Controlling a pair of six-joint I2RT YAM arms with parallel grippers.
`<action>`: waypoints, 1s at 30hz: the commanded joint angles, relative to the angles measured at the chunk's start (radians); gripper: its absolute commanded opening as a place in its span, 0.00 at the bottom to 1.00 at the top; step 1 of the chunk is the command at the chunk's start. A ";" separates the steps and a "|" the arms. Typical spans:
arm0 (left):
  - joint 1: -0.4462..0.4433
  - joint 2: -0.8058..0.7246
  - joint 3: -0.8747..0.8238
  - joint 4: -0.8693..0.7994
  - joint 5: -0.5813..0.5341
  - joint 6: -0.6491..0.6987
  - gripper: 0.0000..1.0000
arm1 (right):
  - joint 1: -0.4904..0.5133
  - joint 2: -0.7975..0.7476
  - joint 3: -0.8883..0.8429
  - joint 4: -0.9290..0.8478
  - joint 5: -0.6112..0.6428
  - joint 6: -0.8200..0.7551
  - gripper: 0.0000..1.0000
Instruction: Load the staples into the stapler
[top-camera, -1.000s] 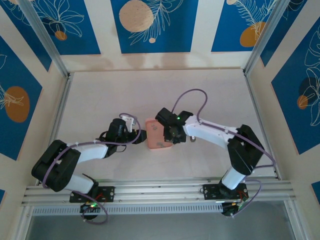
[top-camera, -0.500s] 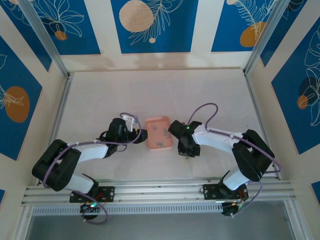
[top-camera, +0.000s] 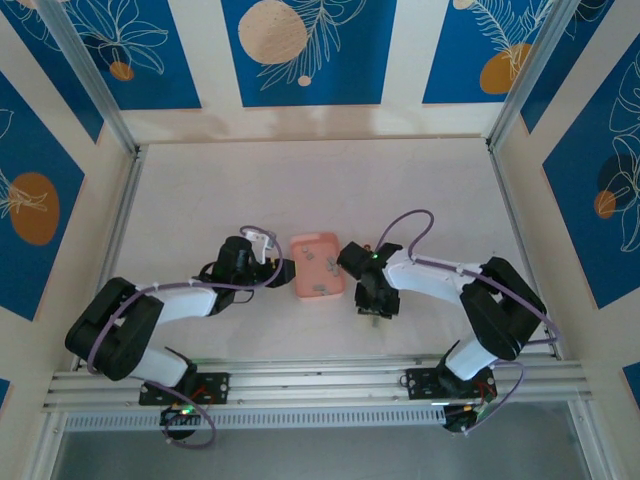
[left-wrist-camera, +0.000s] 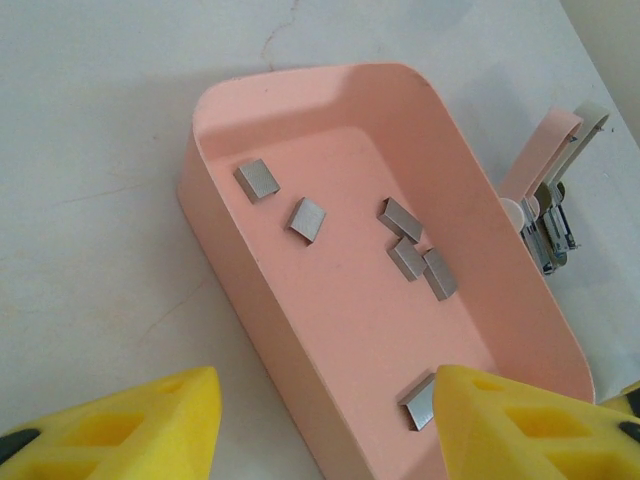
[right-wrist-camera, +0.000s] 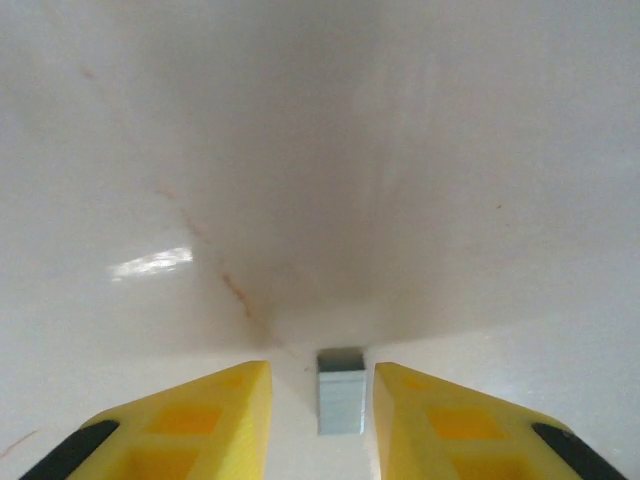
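Right pincer: my right pincer (right-wrist-camera: 320, 372) points down at the pale table (right-wrist-camera: 300, 150), and its yellow fingers (right-wrist-camera: 190, 420) stand close together with a narrow gap between them.
Between those fingers: one small grey staple strip (right-wrist-camera: 341, 392) sits in the gap, closer to one finger than the other. A sliver of space shows on each side, so I cannot tell whether I am pinching it or only bracketing it.
Right pincer's place: in the overhead view it is low over the table, just to the right of the pink tray (top-camera: 316, 266) and apart from it.
Left pincer: my left pincer (left-wrist-camera: 322, 375) is spread wide and holds nothing. It sits at the left long side of the tray, one finger over bare table and the other over the tray's inside.
Staples: six more staples (left-wrist-camera: 308, 218) lie loose on the tray floor, three of them bunched together.
Stapler: the stapler (left-wrist-camera: 540, 160) lies open on the table just beside the tray's long wall.
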 joint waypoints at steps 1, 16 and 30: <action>-0.007 0.006 0.020 0.017 0.019 0.025 0.58 | -0.041 -0.051 0.017 -0.050 -0.080 -0.001 0.33; -0.007 0.006 0.020 0.015 0.018 0.028 0.58 | -0.123 0.020 -0.020 -0.025 -0.191 -0.049 0.32; -0.007 0.011 0.021 0.011 0.017 0.028 0.58 | -0.123 0.065 -0.016 -0.046 -0.177 -0.059 0.30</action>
